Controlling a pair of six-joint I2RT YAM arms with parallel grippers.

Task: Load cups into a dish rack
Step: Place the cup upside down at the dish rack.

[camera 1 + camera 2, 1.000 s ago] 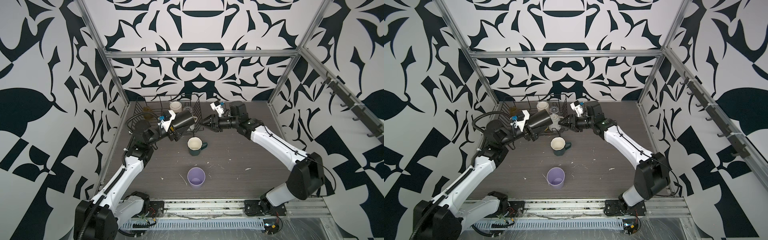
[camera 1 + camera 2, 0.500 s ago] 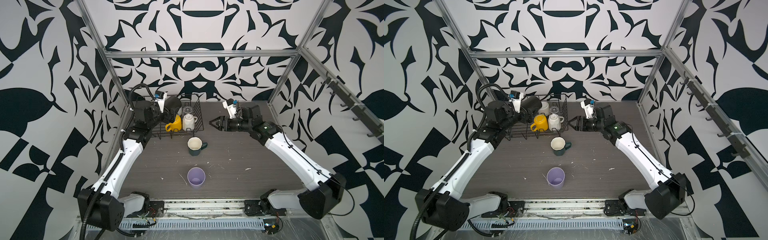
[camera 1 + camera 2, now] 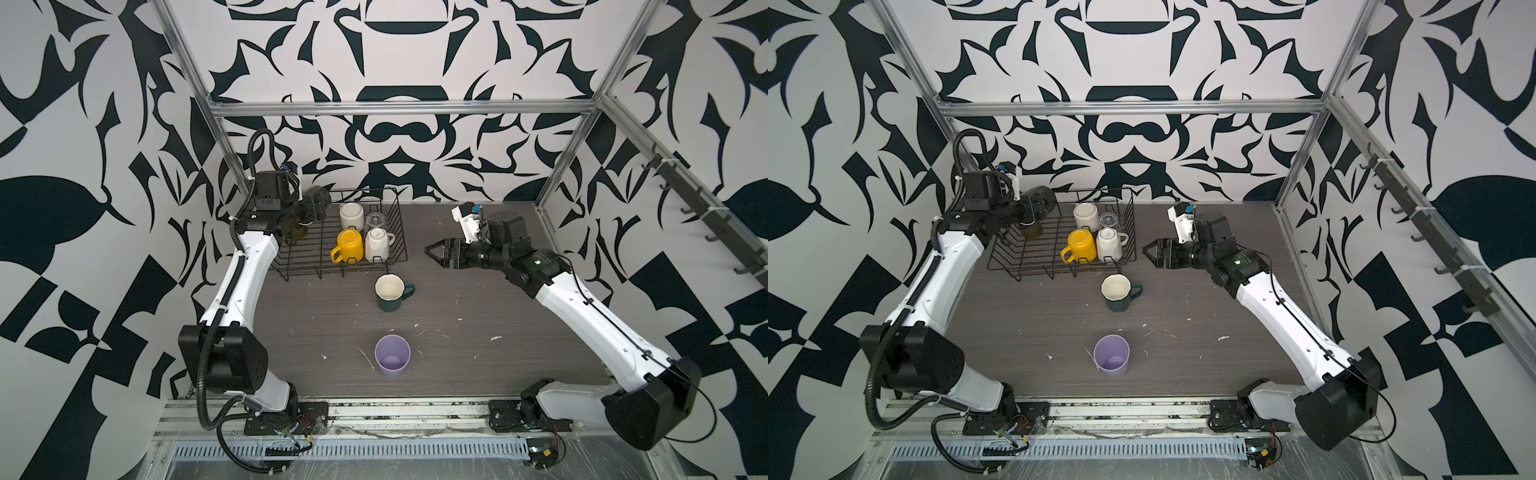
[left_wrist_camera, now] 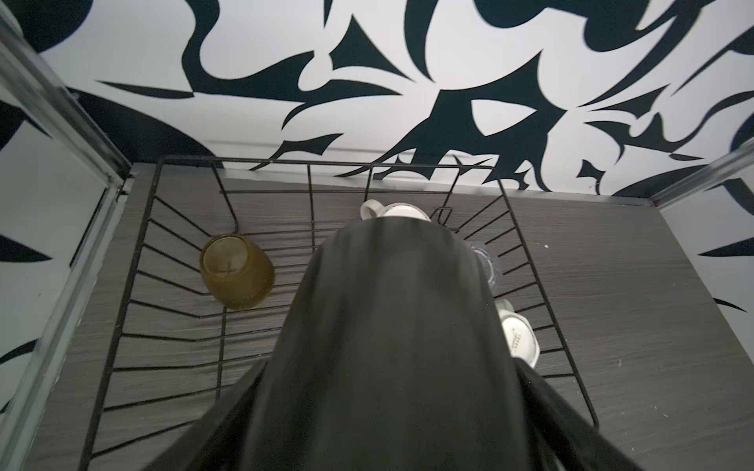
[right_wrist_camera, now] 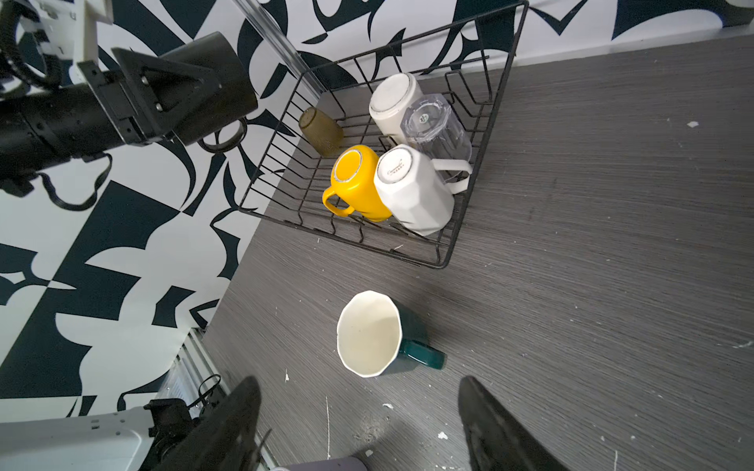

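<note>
Black mug [image 3: 318, 203] swung over dish rack [image 3: 402, 237], long axis tilted downward

Black wire dish rack [image 3: 316, 245] contains five inverted cups: yellow mug [image 3: 350, 245], cream faceted mug [image 3: 377, 245], white mug [image 3: 351, 215], clear glass [image 3: 375, 219], amber glass [image 3: 1032, 230]. Black mug [image 3: 318, 201] is held tilted above the rack. Dark-green faceted mug [image 3: 388, 293] and lilac tumbler [image 3: 392, 356] stand upright in front of the rack.

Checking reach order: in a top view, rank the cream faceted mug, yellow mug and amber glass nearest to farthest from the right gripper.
From the right gripper:
1. cream faceted mug, rack's right end
2. yellow mug, beside it, mid-rack
3. amber glass, rack's back-left
</note>
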